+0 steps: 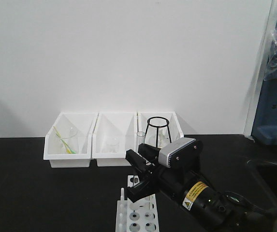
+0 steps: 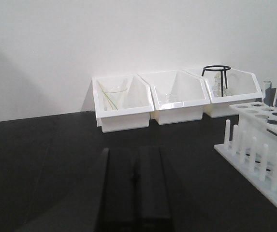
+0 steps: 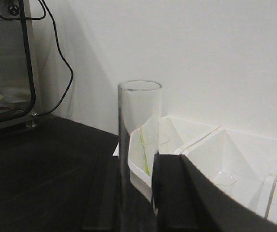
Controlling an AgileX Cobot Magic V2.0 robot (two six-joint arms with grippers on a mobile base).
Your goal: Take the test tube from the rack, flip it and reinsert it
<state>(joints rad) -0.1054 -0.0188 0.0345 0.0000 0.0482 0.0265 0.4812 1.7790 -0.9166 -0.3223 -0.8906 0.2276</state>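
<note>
The test tube (image 3: 139,130) stands upright, open rimmed end up, between the two black fingers of my right gripper (image 3: 137,166), which touch it on both sides. In the front view my right gripper (image 1: 139,170) hovers over the far end of the white rack (image 1: 137,215) with the test tube (image 1: 140,140) sticking up out of it. Its lower end is hidden. The left wrist view shows the rack (image 2: 264,140) at right, a tube (image 2: 266,94) rising behind it, and my left gripper (image 2: 134,152) shut and empty, low over the black table.
Three white bins (image 1: 114,141) stand in a row against the back wall, holding a beaker (image 1: 69,140) with a yellow-green rod and a black wire stand (image 1: 157,129). A blue unit (image 1: 272,116) stands at far right. Cables hang at left in the right wrist view (image 3: 56,58).
</note>
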